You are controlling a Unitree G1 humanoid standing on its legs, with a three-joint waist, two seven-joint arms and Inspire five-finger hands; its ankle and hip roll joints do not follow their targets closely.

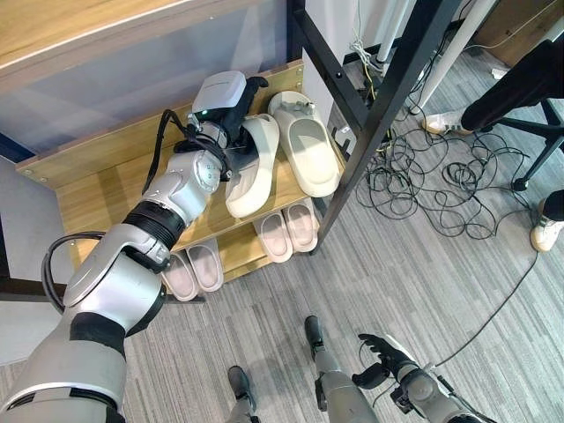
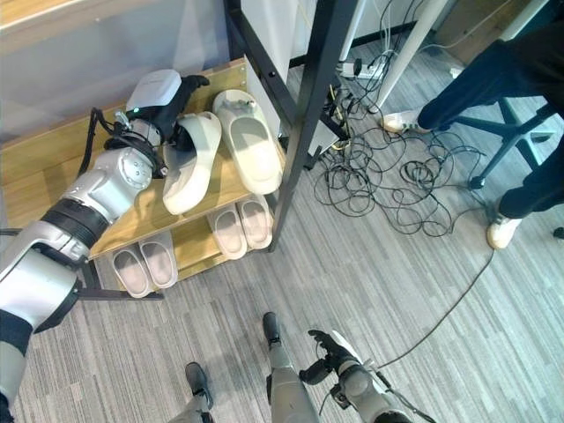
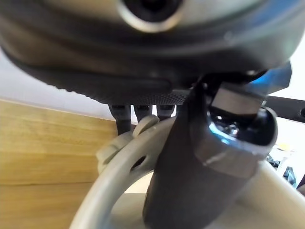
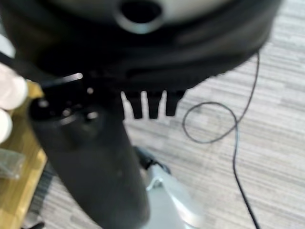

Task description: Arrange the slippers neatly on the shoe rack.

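Slippers sit on a wooden shoe rack (image 1: 97, 198) with black metal legs. On the upper shelf lie two big cream slippers. The left cream slipper (image 1: 251, 172) is tilted, with its heel end toward the robot. The right cream slipper (image 1: 308, 145) lies flat just beside it, near the black post, and their far ends come close together.

The left hand (image 1: 231, 104) reaches onto the upper shelf and is on the far end of the left cream slipper. In the left wrist view the thumb (image 3: 190, 162) goes down inside the slipper's opening, and the fingers (image 3: 138, 113) hook over its rim from outside. So the hand pinches the slipper's rim between thumb and fingers.

On the lower shelf there are two pairs of small pink slippers. One pink pair (image 1: 289, 231) sits at the right end by the post. The other pink pair (image 1: 194, 269) sits further left, partly under the robot's arm. The slippers in each pair lie side by side.

The right hand (image 1: 384, 354) hangs low above the grey striped floor (image 1: 370, 282), well away from the rack. Its fingers are loosely bent and hold nothing.

A tangle of black cables (image 1: 423, 181) lies on the floor to the right of the rack. A person's leg (image 1: 507, 88) in dark trousers with a white shoe shows near the cables.

No writing can be read on the slippers.
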